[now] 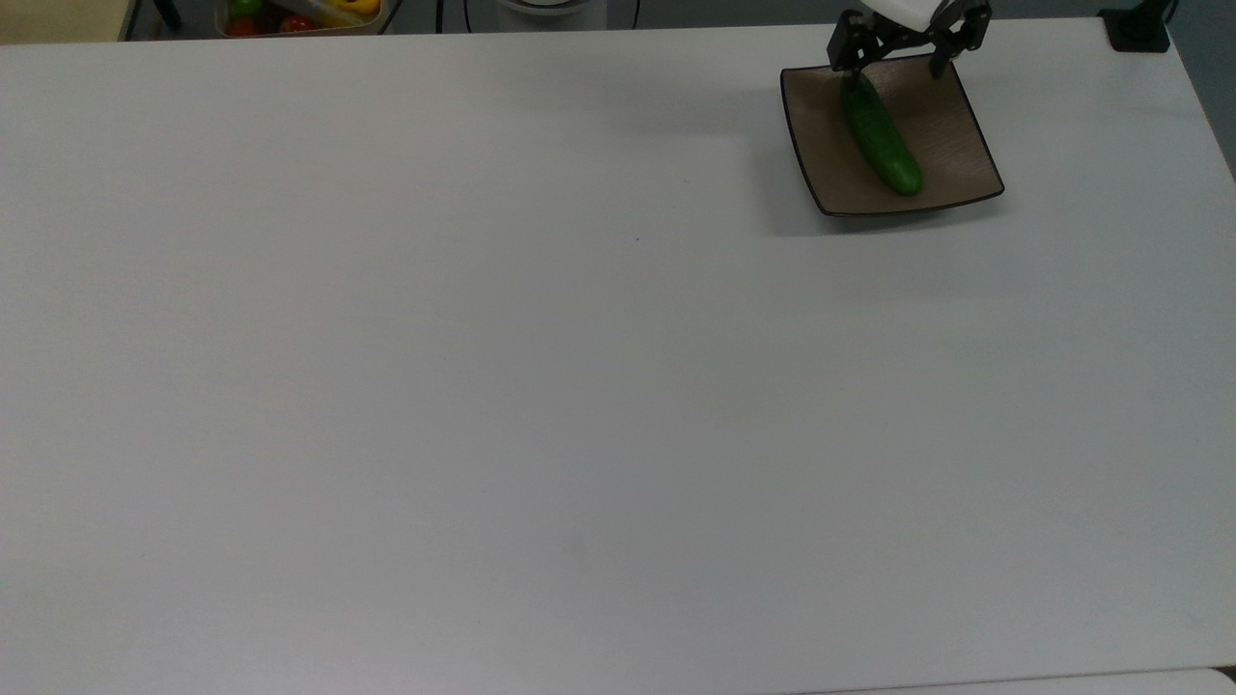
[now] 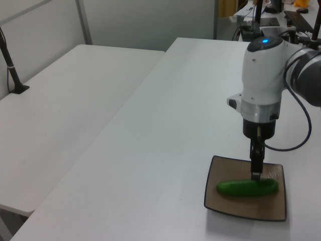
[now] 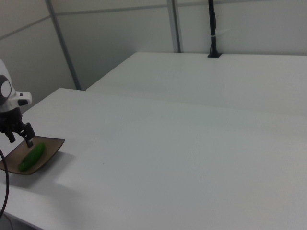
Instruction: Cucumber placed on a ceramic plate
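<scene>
Room: pale grey partition walls (image 3: 120, 38) with vertical metal posts behind the tables; in the left view, a cluttered desk at the far end.
Table: broad white table (image 1: 541, 386), bare over nearly all of its top; the plate sits near the far right corner in the top view.
Second table: another white table (image 2: 65, 100) alongside, a narrow gap between the two; a black post (image 3: 212, 28) stands clamped at its edge.
Arm: white arm (image 2: 263, 85) with a blue light on top, upright above the plate's far edge; a dark cable loops off it.
Bin: container of red, green and yellow produce (image 1: 299, 14) beyond the table's far edge, top view's upper left.
Plate: square brown plate (image 1: 941, 121), thin dark rim, flat on the table.
Cucumber: dark green cucumber (image 1: 881, 137) lying on the plate, running diagonally across it, free of the fingers.
Hand: hand (image 1: 903, 53) spread wide, gripping nothing, just above the cucumber's far end.
</scene>
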`<control>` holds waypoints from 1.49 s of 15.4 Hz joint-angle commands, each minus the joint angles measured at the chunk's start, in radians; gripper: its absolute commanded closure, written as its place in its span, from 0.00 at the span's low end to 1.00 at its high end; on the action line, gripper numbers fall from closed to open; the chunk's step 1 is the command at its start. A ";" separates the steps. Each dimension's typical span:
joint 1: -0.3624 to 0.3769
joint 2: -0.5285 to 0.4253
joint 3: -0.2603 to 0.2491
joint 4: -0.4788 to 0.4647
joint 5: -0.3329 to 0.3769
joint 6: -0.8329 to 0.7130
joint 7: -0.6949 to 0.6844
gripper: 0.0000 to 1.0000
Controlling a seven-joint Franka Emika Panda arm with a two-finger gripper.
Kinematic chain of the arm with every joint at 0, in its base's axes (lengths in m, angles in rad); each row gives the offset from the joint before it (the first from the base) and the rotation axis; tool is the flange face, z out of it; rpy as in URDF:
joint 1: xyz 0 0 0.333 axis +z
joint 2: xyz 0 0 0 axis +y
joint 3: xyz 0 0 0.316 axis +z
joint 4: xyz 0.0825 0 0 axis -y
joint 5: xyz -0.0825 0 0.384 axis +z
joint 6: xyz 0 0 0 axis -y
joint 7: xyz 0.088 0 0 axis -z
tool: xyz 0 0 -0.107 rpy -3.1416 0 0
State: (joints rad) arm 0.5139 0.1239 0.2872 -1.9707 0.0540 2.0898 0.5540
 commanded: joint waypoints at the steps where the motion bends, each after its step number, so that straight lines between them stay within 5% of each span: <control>1: -0.038 -0.056 0.003 0.073 0.000 -0.134 0.014 0.00; 7: -0.179 -0.127 -0.031 0.272 -0.031 -0.449 0.018 0.00; 17: -0.209 -0.201 -0.334 0.325 -0.071 -0.484 -0.057 0.00; 23: -0.287 -0.202 -0.349 0.300 -0.059 -0.410 -0.330 0.00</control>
State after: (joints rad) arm 0.2509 -0.0671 -0.0623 -1.6518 -0.0100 1.6314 0.3550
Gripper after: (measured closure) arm 0.000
